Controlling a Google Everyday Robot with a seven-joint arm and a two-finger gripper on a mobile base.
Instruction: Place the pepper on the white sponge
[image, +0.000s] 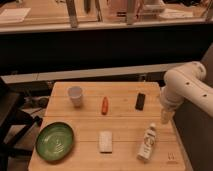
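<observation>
Reach left from the gripper (165, 116) at the right edge of the surface (125, 122) to the red pepper (104, 105), mid-surface, long axis front-to-back. Find the white sponge (105, 141) just nearer the camera. Cannot tell the gripper's opening state.

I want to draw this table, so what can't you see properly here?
All in the camera view:
Black thing: too small to identify.
Bottle: label too small to read.
Arm: cut off by the right edge.
Pincer, by the table's right edge: shape too small to make out.
</observation>
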